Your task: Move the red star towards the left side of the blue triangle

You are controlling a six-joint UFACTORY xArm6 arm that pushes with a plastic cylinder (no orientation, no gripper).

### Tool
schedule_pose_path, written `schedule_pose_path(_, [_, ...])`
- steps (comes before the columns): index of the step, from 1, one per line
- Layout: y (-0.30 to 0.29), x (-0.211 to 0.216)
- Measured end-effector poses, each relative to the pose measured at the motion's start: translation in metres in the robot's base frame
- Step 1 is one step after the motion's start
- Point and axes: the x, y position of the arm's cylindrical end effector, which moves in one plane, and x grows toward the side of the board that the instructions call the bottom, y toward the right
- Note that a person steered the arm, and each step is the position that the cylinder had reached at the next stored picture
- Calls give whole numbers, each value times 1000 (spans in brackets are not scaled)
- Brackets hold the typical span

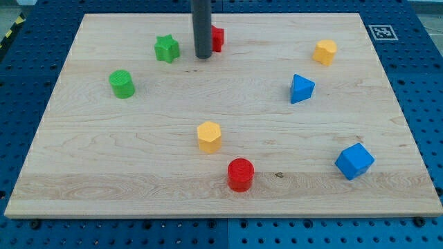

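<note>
The red star (217, 39) lies near the view's top centre, mostly hidden behind my dark rod. My tip (203, 56) rests on the board just left of and slightly below the red star, touching or nearly touching it. The blue triangle (301, 89) sits at the view's right of centre, well to the right of and below the red star. A green star (167, 49) lies just left of my tip.
A green cylinder (122, 84) is at the left. A yellow hexagon (209, 136) and a red cylinder (241, 174) sit at the lower centre. A blue cube (354, 161) is at the lower right, a yellow block (325, 52) at the upper right. The wooden board (104, 173) ends at blue pegboard.
</note>
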Motion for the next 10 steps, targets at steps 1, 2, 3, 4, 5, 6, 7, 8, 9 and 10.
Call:
schedule_pose_path(1, [-28,-17])
schedule_pose_path(2, [-50,-58])
schedule_pose_path(3, [-40,-121])
schedule_pose_path(4, [-1,-100])
schedule_pose_path(5, [0,-55])
schedule_pose_path(6, [11,-31])
schedule_pose_path(7, [42,-24])
schedule_pose_path(8, [68,-41])
schedule_pose_path(9, [86,-22])
schedule_pose_path(10, [88,8])
